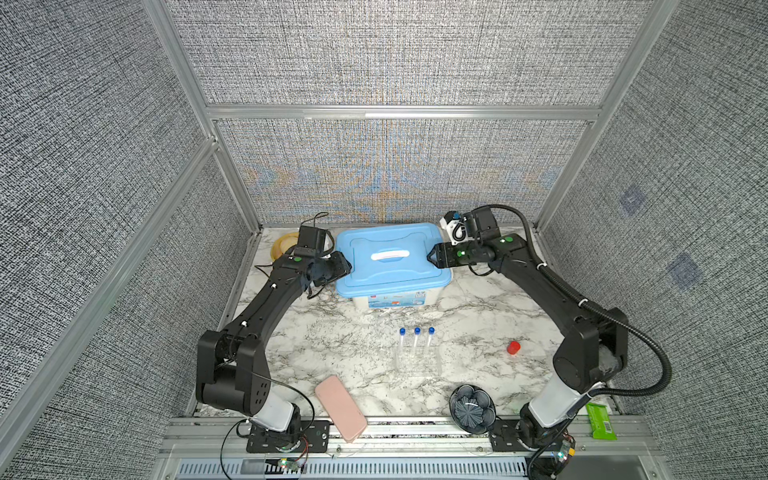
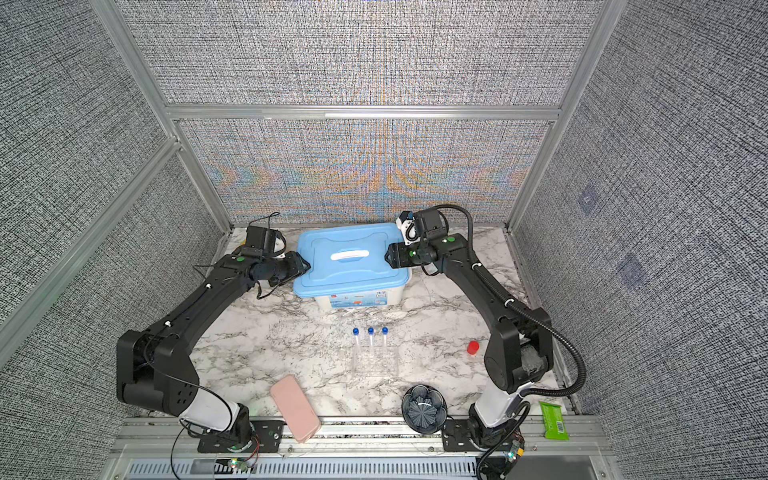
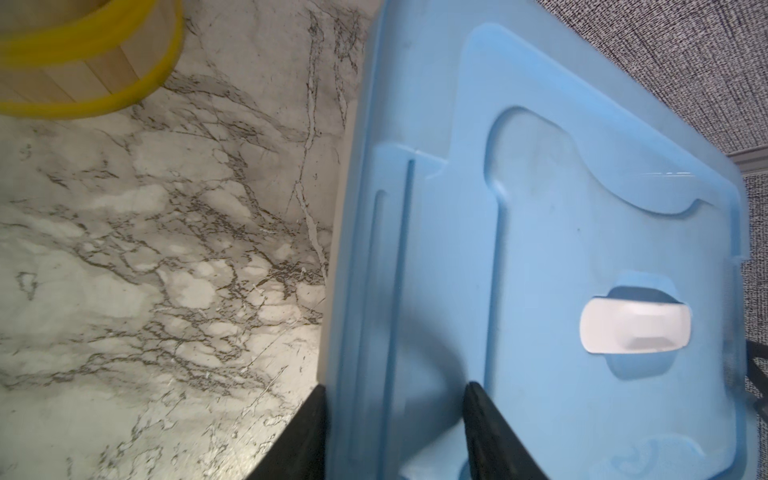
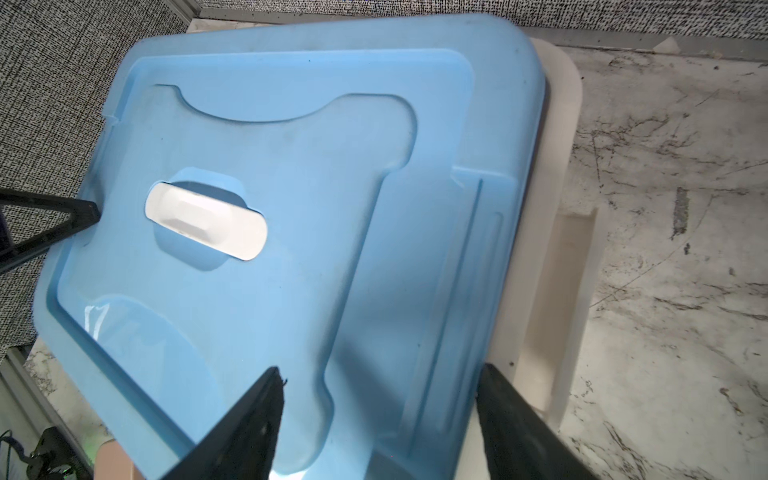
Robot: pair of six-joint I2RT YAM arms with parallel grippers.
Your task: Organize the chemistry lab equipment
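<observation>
1. Likely opening the bin (image 1: 390, 300): left claw (image 1: 348, 269) and right claw (image 1: 430, 257) straddle ends of the lid (image 1: 374, 275); cannot tell if gripping.
2. Mid-table, tubes (image 1: 416, 343) stand in rack (image 1: 417, 365).
3. Next needs a level, joint lift.

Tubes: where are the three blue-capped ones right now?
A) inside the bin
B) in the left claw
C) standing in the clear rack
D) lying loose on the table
C: in a top view the three tubes stand upright, side by side, in the rack, mid-table, away from both arms.
</observation>
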